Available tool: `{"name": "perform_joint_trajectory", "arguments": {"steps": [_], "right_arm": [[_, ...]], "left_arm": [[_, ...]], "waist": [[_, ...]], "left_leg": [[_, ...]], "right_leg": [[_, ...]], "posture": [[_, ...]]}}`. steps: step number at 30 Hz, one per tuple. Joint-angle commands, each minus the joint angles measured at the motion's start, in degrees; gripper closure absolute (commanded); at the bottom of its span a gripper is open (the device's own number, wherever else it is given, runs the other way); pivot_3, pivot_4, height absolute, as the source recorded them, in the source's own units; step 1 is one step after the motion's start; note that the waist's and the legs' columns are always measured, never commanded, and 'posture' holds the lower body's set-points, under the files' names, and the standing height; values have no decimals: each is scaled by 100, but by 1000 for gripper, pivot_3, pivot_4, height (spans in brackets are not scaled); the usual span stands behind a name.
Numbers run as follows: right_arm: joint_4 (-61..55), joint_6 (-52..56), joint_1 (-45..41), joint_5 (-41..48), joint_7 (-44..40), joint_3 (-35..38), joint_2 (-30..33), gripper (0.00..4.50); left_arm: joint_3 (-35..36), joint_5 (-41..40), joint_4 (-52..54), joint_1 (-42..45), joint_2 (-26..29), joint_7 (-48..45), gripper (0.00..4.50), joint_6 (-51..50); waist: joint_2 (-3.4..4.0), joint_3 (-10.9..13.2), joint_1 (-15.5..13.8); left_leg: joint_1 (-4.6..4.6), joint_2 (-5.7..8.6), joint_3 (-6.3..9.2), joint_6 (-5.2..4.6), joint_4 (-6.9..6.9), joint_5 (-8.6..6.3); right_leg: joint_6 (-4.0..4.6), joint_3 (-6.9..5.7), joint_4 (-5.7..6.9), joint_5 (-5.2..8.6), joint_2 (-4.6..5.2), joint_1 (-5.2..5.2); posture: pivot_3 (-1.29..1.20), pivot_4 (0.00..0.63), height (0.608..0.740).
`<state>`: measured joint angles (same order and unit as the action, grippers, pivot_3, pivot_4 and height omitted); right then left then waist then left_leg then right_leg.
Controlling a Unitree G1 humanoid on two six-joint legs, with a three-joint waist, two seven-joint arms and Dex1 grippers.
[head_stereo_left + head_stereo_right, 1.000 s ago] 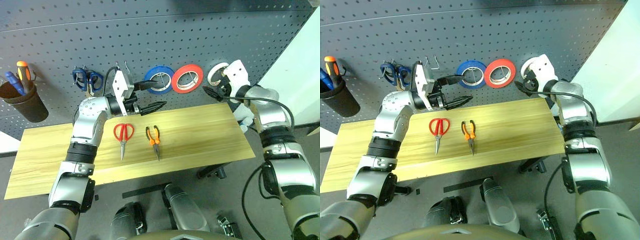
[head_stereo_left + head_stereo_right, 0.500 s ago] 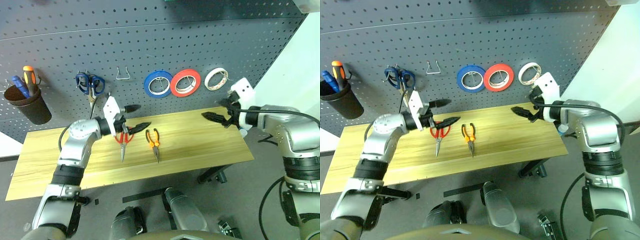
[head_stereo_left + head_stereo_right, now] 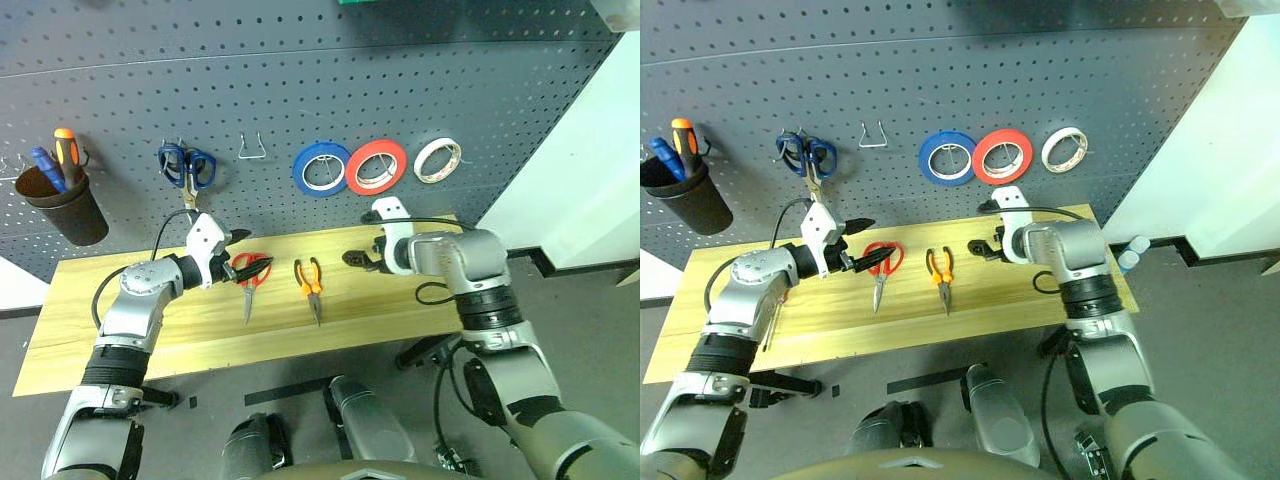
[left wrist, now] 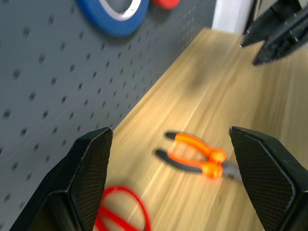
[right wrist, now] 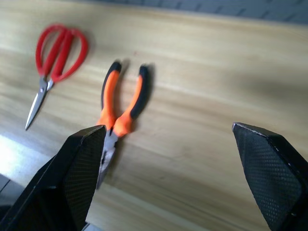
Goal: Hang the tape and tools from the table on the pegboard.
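Dark grey pegboard [image 3: 400, 80] rises behind a light wood counter [image 3: 100, 330]. Leftmost on the board, a brown cup [image 3: 62, 205] holds blue and orange screwdrivers, then blue-handled scissors [image 3: 186, 166] hang beside a bare wire hook [image 3: 251, 150].

Below these, the left gripper [image 3: 240, 252] hovers over the counter with its jaws spread and empty, tips just beside the handles of the red-handled scissors [image 3: 247, 280], which lie flat with the blades pointing toward the counter's front edge. Just to their right lie the pliers [image 3: 309, 283], orange-and-black handles toward the board.

Next comes the right gripper [image 3: 362, 259], jaws released and empty, low over the counter near the pliers. Above it on the board hang the blue roll [image 3: 320, 168], the red-orange roll [image 3: 375, 166] and the whitish tape [image 3: 437, 160].

Both tools look stiff and fairly light; the pliers' rubbery handles should grip well, while the scissors lie thin and flat, so pinching across a handle loop seems best for hooking them.
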<state>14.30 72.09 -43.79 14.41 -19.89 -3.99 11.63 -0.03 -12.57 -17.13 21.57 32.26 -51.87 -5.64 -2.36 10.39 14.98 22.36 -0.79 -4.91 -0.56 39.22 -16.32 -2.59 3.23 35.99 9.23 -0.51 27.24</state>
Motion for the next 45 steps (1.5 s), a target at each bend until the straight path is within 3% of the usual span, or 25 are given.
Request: {"name": "perform_joint_trajectory", "arguments": {"steps": [1,9,18,21,27,37,45], "right_arm": [[133,-59,-273,-64,238,51,-275,114],[516,93,-632,-15,503,178,-935,114],[1207,-409,-875,-409,755,-25,-1009,114],[1382,-628,-969,-522,814,4,-976,114],[868,-578,-947,-713,705,-358,-821,114],[-334,427,-752,-608,871,-45,-774,114],[23,403,-710,-794,1618,696,-1049,114]], "left_arm": [[137,-12,206,-111,102,63,432,-86],[418,-209,581,-621,535,-149,432,-415],[708,-350,1123,-1130,828,-158,432,-664],[730,-362,1263,-1233,792,-102,432,-701],[667,-372,1522,-1401,665,36,432,-706],[642,-631,1671,-1300,512,-202,432,-698],[523,-599,1422,-1051,545,-542,432,-510]], "waist": [[1,5,-10],[-4,240,-202],[27,772,-844],[39,823,-1034],[63,891,-1204],[65,892,-1235],[64,892,-1222]], "left_leg": [[0,0,0,0,0,0],[-9,-1,3,-1,-1,0],[22,-6,6,0,-14,-1],[115,-3,3,2,-9,1],[205,5,8,2,-7,1],[207,5,25,1,-7,0],[210,5,25,1,-7,0]], "right_leg": [[0,-1,0,0,2,0],[11,-7,2,32,5,-1],[62,-28,10,49,17,45],[45,-34,22,38,26,140],[45,-58,22,37,54,214],[45,-76,17,38,57,206],[44,-79,9,38,56,203]], "posture": [[-136,211,734],[-60,334,734],[27,424,734],[39,430,734],[42,420,734],[23,405,734],[12,395,734]]}}
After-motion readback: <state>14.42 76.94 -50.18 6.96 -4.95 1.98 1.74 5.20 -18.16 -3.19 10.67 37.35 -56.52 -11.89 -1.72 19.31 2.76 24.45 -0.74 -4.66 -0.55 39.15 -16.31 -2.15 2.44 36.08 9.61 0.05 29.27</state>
